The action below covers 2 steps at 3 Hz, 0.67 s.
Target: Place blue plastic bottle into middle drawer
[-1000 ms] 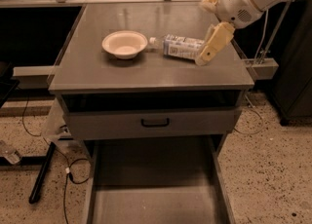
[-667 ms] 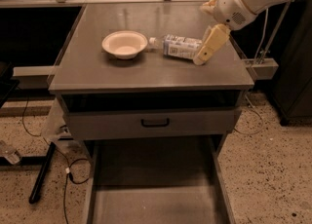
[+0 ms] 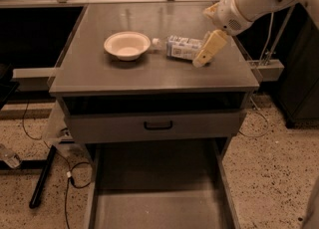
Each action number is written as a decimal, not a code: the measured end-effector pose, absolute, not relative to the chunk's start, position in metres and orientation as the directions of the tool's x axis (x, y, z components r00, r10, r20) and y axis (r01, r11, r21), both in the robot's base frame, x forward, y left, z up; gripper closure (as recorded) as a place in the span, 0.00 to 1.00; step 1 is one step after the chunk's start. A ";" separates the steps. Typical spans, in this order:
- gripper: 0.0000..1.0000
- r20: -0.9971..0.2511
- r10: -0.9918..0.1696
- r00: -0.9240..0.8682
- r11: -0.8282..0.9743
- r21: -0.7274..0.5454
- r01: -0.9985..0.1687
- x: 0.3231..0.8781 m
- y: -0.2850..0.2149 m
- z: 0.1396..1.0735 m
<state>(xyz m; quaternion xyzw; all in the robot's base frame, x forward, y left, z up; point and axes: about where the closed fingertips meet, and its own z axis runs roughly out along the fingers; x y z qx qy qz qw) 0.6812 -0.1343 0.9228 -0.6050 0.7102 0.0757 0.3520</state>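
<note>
The blue plastic bottle (image 3: 178, 47) lies on its side on the grey cabinet top (image 3: 149, 76), its white cap pointing left toward a white bowl (image 3: 127, 45). My gripper (image 3: 203, 38) hangs over the bottle's right end, open. Its lower yellowish finger (image 3: 208, 50) is still above the cabinet top, near the bottle's base. Whether it touches the bottle I cannot tell. The middle drawer (image 3: 159, 208) is pulled out at the bottom of the view, below the cabinet, and nothing lies on its flat grey floor.
A shut grey drawer front with a black handle (image 3: 157, 124) sits under the top. Cables (image 3: 70, 183) and a black bar lie on the speckled floor at the left. Dark cabinets stand at the right.
My gripper has moved a little to the left and down, closer to the bottle's right end. The bottle and the bowl have not moved.
</note>
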 end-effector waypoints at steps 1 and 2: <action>0.00 -0.582 -0.811 -0.051 0.290 -0.326 -0.900 0.698 -0.140 0.906; 0.00 -0.581 -0.811 -0.077 0.314 -0.319 -0.894 0.711 -0.146 0.890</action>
